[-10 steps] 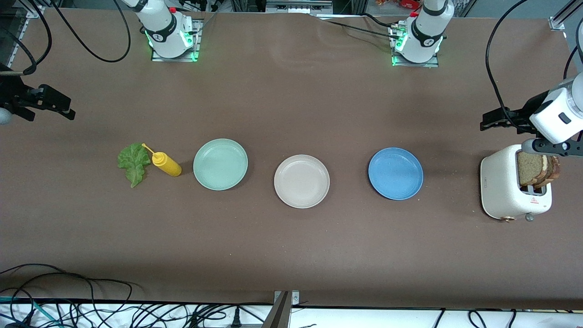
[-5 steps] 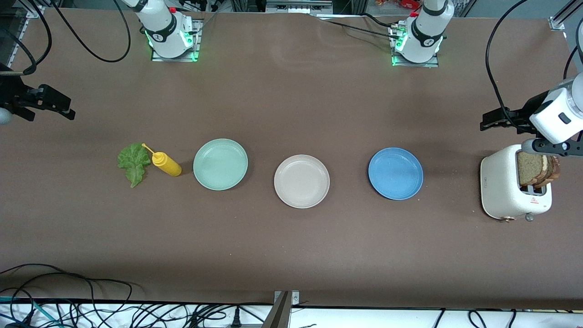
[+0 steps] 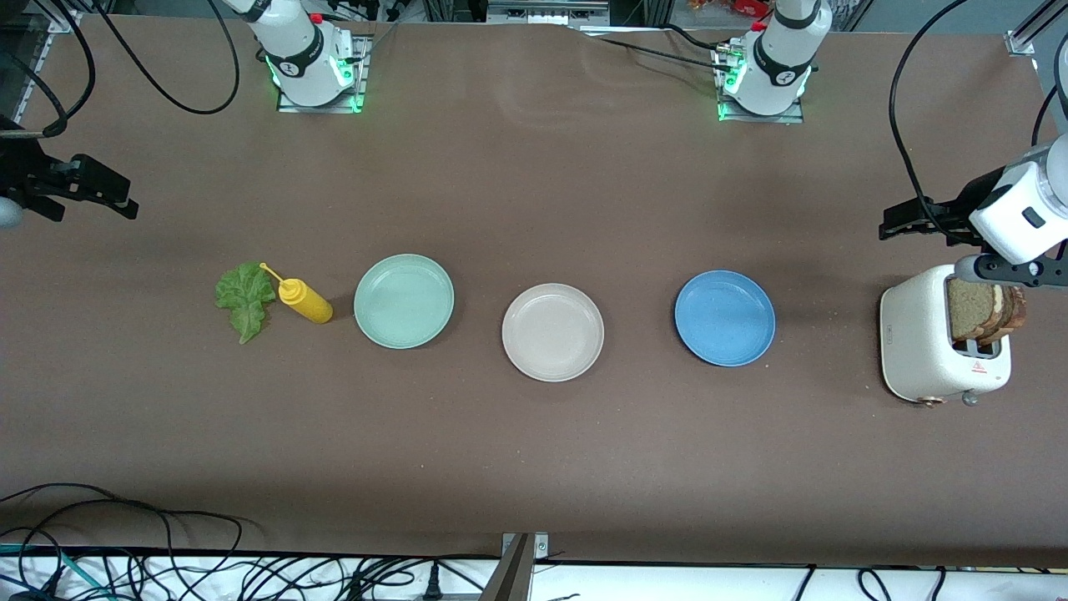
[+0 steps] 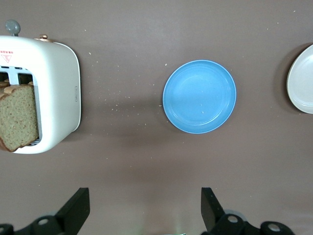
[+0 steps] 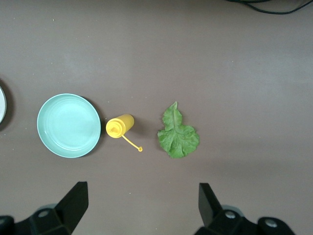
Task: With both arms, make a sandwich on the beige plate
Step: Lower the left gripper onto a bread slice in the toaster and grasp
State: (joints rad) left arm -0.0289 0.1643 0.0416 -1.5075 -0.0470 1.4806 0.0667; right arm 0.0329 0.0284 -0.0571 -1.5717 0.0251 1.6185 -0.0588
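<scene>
The beige plate [image 3: 552, 332] sits bare at mid-table between two other plates; its rim shows in the left wrist view [image 4: 302, 85]. Two brown bread slices [image 3: 984, 313] [image 4: 18, 115] stand in a white toaster [image 3: 922, 342] [image 4: 56, 88] at the left arm's end. A green lettuce leaf [image 3: 244, 299] [image 5: 178, 136] lies flat at the right arm's end. My left gripper [image 3: 891, 227] [image 4: 145, 205] hangs open over bare table beside the toaster. My right gripper [image 3: 125, 204] [image 5: 143, 203] hangs open over bare table near the lettuce, holding nothing.
A yellow squeeze bottle [image 3: 304, 302] [image 5: 120, 126] lies between the lettuce and a mint green plate [image 3: 404, 300] [image 5: 69, 125]. A blue plate [image 3: 724, 318] [image 4: 199, 96] lies between the beige plate and the toaster. Cables run along the table's front edge [image 3: 534, 551].
</scene>
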